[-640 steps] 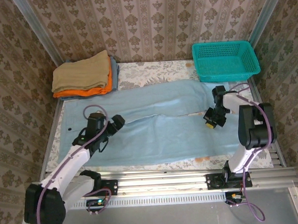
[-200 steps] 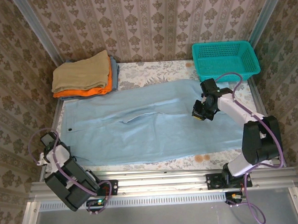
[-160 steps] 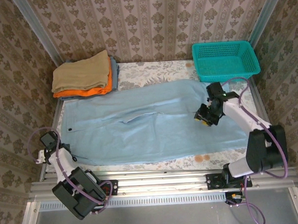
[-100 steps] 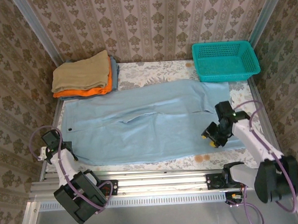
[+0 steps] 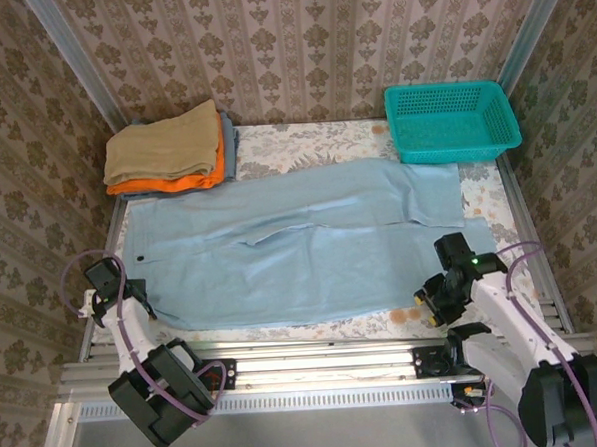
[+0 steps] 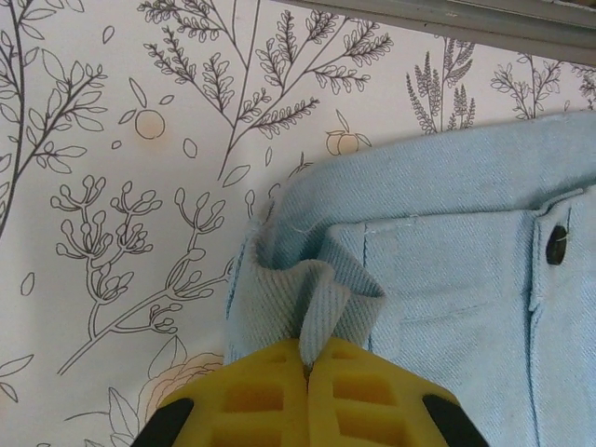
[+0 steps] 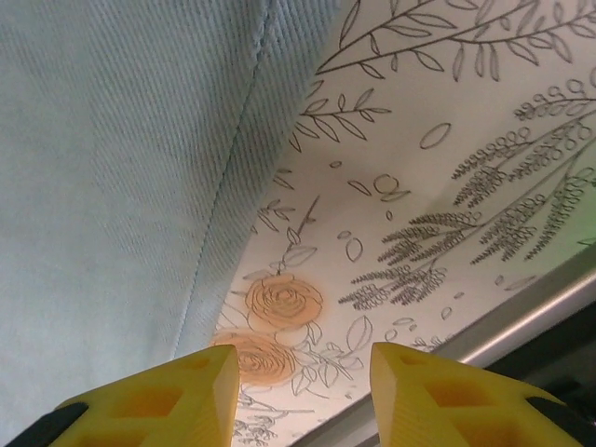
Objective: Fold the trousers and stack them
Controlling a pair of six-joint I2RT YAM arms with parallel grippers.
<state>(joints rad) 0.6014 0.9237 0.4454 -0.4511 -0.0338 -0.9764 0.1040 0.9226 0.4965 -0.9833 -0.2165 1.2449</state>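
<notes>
The pale sky-blue soft cloth trousers (image 5: 299, 238) lie spread flat across the flower-printed tablecloth (image 5: 304, 143), waist to the left and both long legs running right, the far leg ending just in front of the teal plastic mesh basket (image 5: 451, 120). At the near-left corner of the waist the left gripper (image 6: 305, 358) has its yellow fingers pressed together on a puckered fold of the waistband – the cloth bunches up between them, with a dark button (image 6: 557, 244) a little way to the side. That arm is folded back tight at the table's near-left corner, its wrist low by the left rail. The right gripper (image 7: 303, 372) stands partly open with nothing between its fingers, hanging over the near-right edge of the near leg, one finger above blue cloth and the other above bare tablecloth. Its arm slants from the base up and left, elbow out over the right rail. Well behind the waist, a tan folded garment (image 5: 164, 145) rests on an orange folded garment (image 5: 176, 178).
</notes>
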